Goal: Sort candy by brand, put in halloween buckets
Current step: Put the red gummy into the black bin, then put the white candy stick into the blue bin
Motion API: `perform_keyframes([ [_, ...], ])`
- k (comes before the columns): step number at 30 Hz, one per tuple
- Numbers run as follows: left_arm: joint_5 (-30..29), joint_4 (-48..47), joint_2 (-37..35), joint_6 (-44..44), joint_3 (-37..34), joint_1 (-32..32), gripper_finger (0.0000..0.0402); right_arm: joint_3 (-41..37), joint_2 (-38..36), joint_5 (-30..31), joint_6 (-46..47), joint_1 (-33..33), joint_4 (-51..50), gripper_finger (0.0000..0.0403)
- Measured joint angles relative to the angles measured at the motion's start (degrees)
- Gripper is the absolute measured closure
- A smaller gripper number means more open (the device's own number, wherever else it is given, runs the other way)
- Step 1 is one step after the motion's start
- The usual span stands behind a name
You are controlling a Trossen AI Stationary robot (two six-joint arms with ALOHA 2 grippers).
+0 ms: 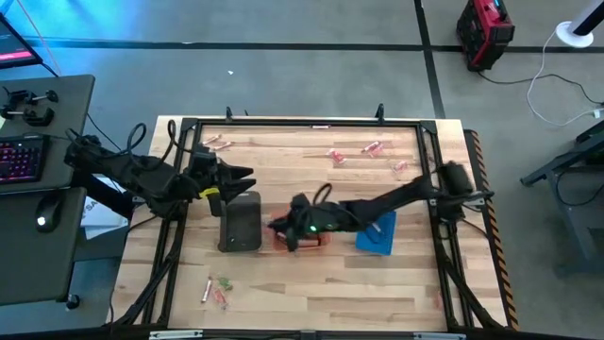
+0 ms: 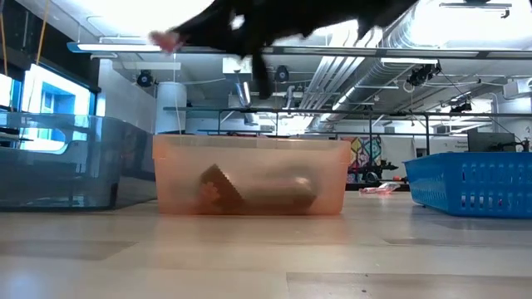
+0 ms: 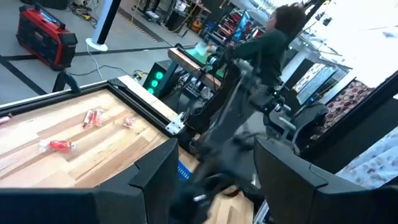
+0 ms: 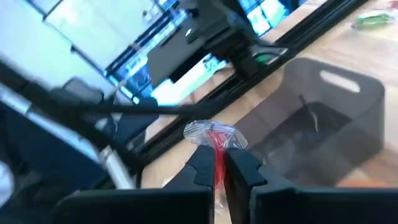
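The three buckets stand in a row mid-table: dark grey, orange and blue. My right gripper hovers between the orange and the grey bucket, shut on a red candy in clear wrap. In the low view the gripper is high above the orange bucket, where brown bars lie on the bottom. My left gripper hangs open at the grey bucket's far end, touching nothing. Loose candy lies along the far side and near the front-left corner. My right gripper pinches the red candy between its two fingertips, at the piece's body. One twisted clear wrapper end sticks out beyond the fingertips. The candy is lifted clear of the table and the buckets.
More pink and red pieces lie near the far-left corner and far right. A green piece shows in front of the grey bucket. Black rails frame the wooden top. A person stands beyond the table's right side.
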Motion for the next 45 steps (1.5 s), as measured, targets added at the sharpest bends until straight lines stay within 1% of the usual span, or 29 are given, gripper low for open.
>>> perform_keyframes([
  [4, 0.1, -0.2, 0.1, 0.0, 0.0, 0.0, 0.0202, 6.1, 7.1, -2.5, 0.2, -2.5, 1.5, 0.04],
  [8, 0.1, -0.1, 0.1, -0.1, 0.0, 0.0, 0.0202, 14.9, 13.9, -5.2, -1.8, -3.5, 0.4, 0.04],
  [11, 0.1, -0.1, 0.1, -0.1, 0.0, 0.0, 0.0202, 21.8, 17.8, -5.5, -2.9, -3.8, -6.5, 0.04],
  [14, 0.1, -0.1, 0.0, -0.1, 0.0, 0.0, 0.0202, 28.9, 20.6, -5.5, -2.6, -4.0, -18.5, 0.0386],
  [17, 0.8, -0.2, 0.1, 0.0, 0.0, 0.0, 0.0202, 36.1, 22.4, -5.5, -4.2, -4.0, -31.4, 0.0346],
  [20, 1.1, -0.3, 0.1, 0.0, 0.0, 0.0, 0.0202, 42.3, 23.3, -5.5, -7.7, -4.2, -42.1, 0.029],
  [23, 0.9, -0.2, 0.1, 1.4, 0.0, 0.0, 0.0202, 46.5, 23.4, -5.8, -12.2, -4.6, -50.1, 0.023],
  [26, -1.1, 0.0, 0.1, 2.4, 0.0, 0.0, 0.0202, 49.2, 23.3, -8.1, -18.1, -5.5, -54.8, 0.0182],
  [28, -2.6, 0.2, 0.0, 2.4, 0.0, 0.0, 0.0202, 50.3, 23.3, -10.2, -21.4, -6.5, -58.1, 0.0161],
  [30, -4.4, 0.3, -0.2, 2.6, 0.0, 0.0, 0.0202, 50.6, 22.8, -11.5, -25.8, -7.8, -63.6, 0.0151],
  [34, -6.1, 0.3, -0.3, 3.6, 0.0, 0.1, 0.0202, 50.0, 21.2, -13.0, -35.3, -11.5, -73.8, 0.015],
  [37, -6.1, 1.3, -0.3, 5.9, 0.0, 1.9, 0.0202, 48.9, 19.0, -16.9, -41.5, -15.0, -77.6, 0.015],
  [41, -6.5, 2.8, -0.3, 6.4, 0.0, 6.9, 0.0202, 43.2, 12.6, -21.2, -46.7, -20.8, -77.9, 0.0149],
  [45, -6.5, 3.3, -0.3, 6.2, 0.0, 12.9, 0.0202, 32.1, 2.7, -22.3, -48.8, -28.1, -72.3, 0.0149],
])
